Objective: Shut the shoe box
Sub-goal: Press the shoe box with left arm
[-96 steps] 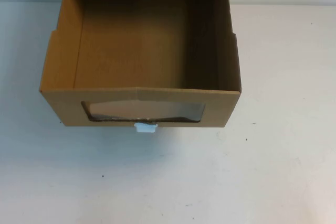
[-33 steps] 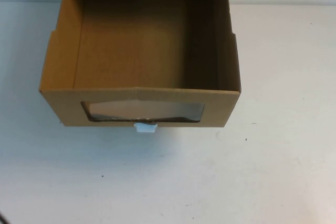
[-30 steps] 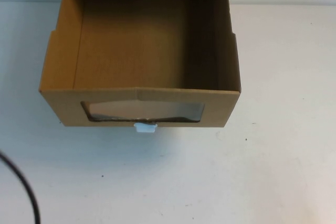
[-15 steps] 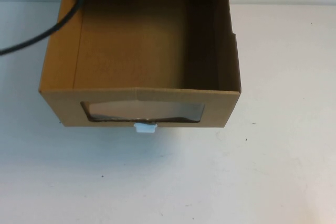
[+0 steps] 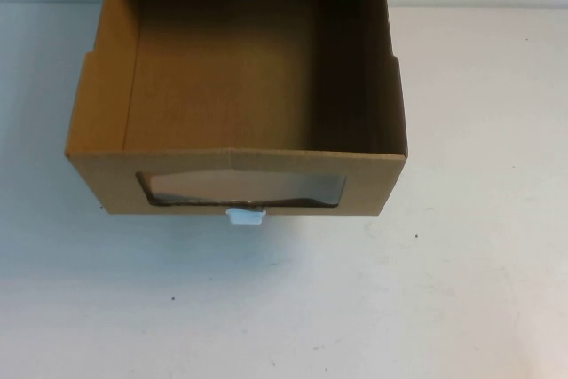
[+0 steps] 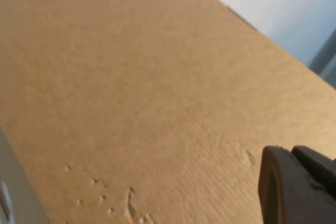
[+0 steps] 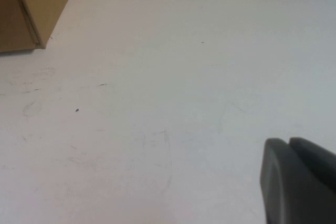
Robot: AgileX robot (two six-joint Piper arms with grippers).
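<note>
While the shoe box [image 5: 235, 130] sits open on the bench [image 5: 461, 290], left pincer [image 6: 296, 187] hangs beside its cardboard. Right pincer [image 7: 299, 179] hangs over bare bench; cannot tell either's grip.

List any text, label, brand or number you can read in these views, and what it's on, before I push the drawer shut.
None readable.
Shoe box: plain brown cardboard, no print on the faces shown.
Pull tab: blank white.
Table: only small dark specks.
Left gripper, close against cardboard, and right gripper, over bare table: dark, unmarked.
</note>
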